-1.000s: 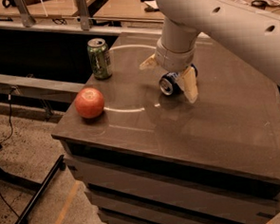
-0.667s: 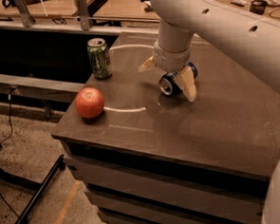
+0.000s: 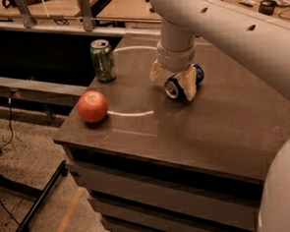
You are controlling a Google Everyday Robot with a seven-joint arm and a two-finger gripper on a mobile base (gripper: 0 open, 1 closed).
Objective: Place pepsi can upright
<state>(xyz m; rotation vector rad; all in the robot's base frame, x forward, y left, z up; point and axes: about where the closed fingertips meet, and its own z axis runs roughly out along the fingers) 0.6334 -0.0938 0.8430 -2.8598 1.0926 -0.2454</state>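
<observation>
The pepsi can (image 3: 197, 72), dark blue with a silver rim, lies on its side on the dark brown table (image 3: 224, 128), its silver end facing me. My gripper (image 3: 172, 87) reaches down from the white arm and straddles the can. One pale finger (image 3: 155, 71) stands to the can's left with a gap showing, and the other finger (image 3: 189, 83) is in front of its right part. The fingers are spread open around the can, and the can rests on the table.
A green can (image 3: 102, 60) stands upright at the table's back left. A red apple (image 3: 92, 106) sits near the left front edge. A pale ring mark (image 3: 130, 114) curves across the tabletop. The floor drops away to the left, with black stand legs (image 3: 37, 203).
My gripper has shifted slightly left and settled lower around the can. The can, green can and apple have not moved.
</observation>
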